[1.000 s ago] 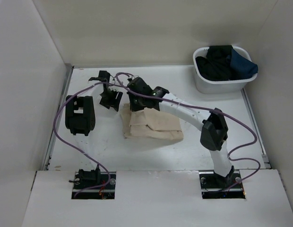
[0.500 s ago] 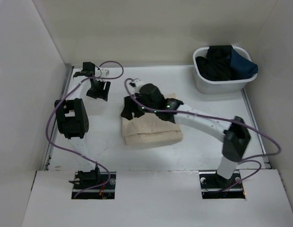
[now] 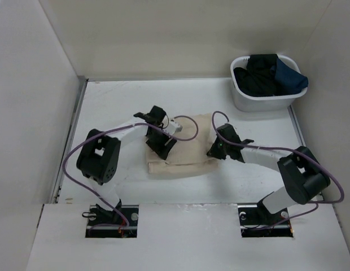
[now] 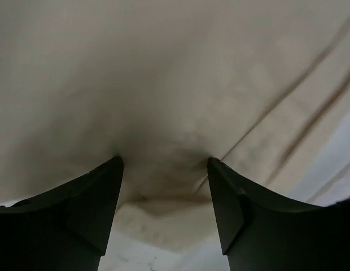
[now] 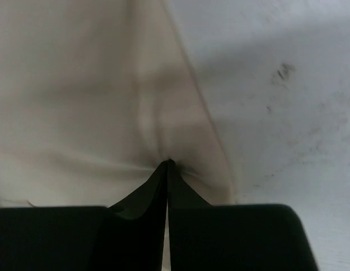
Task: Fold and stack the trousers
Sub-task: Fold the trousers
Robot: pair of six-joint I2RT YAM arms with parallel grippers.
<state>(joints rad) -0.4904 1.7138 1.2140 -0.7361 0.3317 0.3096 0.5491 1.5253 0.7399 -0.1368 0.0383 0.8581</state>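
Observation:
The beige trousers lie folded in a flat bundle at the middle of the table. My left gripper is down on their left part. In the left wrist view it is open, its fingertips pressed into the cloth with a small hump of fabric between them. My right gripper is at the bundle's right edge. In the right wrist view it is shut, with the cloth puckered at its tips, near the edge where the fabric meets the white table.
A white basket stands at the back right with black and navy garments piled in it. White walls enclose the table on the left, back and right. Purple cables loop off both arms over the table.
The right gripper has moved from the bundle's left top corner across to its right edge. The left gripper has come from the back left down onto the bundle's left part. The bundle lies flatter.

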